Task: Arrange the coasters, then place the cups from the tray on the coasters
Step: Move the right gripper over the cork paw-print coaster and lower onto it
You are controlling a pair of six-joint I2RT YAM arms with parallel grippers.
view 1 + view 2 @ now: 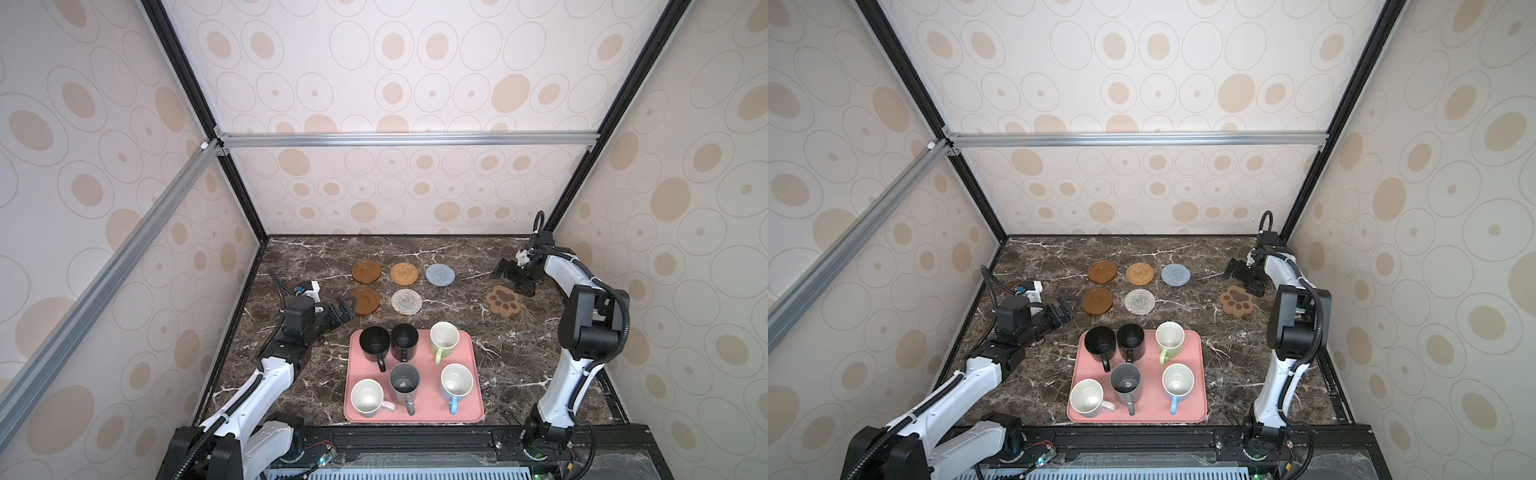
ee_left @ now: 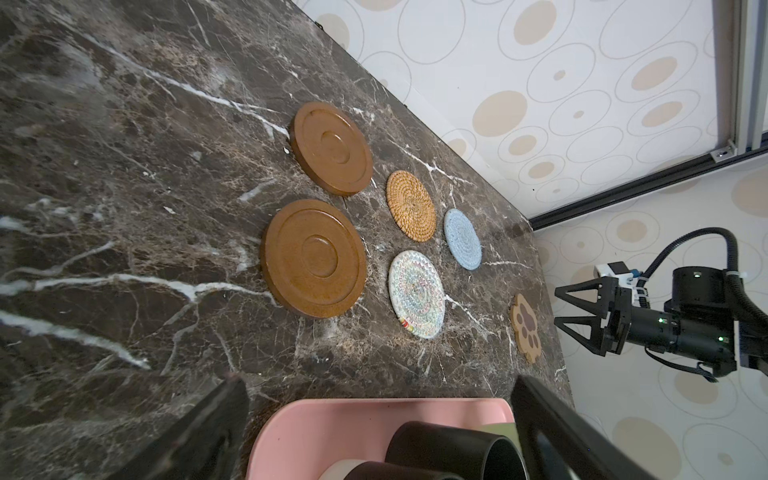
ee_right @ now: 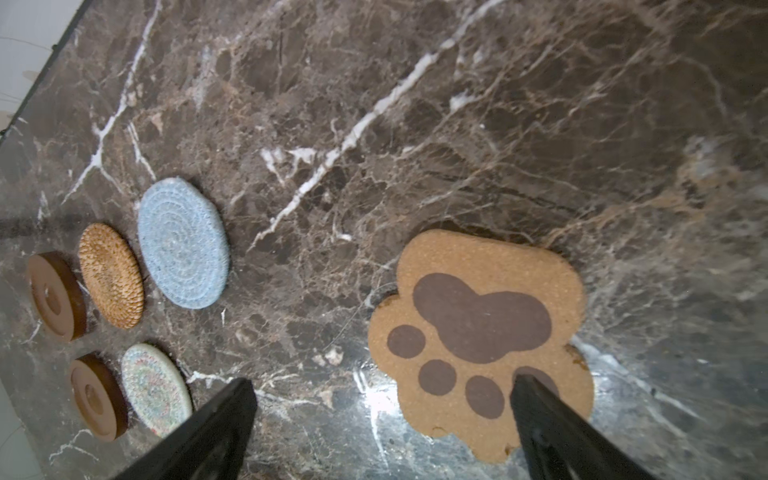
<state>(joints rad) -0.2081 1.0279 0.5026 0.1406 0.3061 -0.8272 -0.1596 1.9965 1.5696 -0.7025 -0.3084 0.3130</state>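
Observation:
Five coasters lie in two rows: a brown disc point(image 1: 366, 272), rattan point(image 1: 404, 274) and blue-grey point(image 1: 440, 275) behind, a second brown disc point(image 1: 365, 301) and a whitish woven one point(image 1: 406, 301) in front. The paw-shaped coaster point(image 1: 503, 301) lies apart to the right. The pink tray point(image 1: 476, 374) holds several cups, among them black point(image 1: 374, 343), light green point(image 1: 444, 340) and grey point(image 1: 404, 384). My left gripper point(image 1: 344, 311) is open and empty just left of the near brown disc. My right gripper point(image 3: 382, 381) is open, one fingertip over the paw coaster's point(image 3: 486, 324) toe edge.
The dark marble table point(image 1: 519, 365) is boxed in by patterned walls and black frame posts. Bare marble lies between the blue-grey coaster and the paw coaster, and on either side of the tray. A black rail runs along the front edge.

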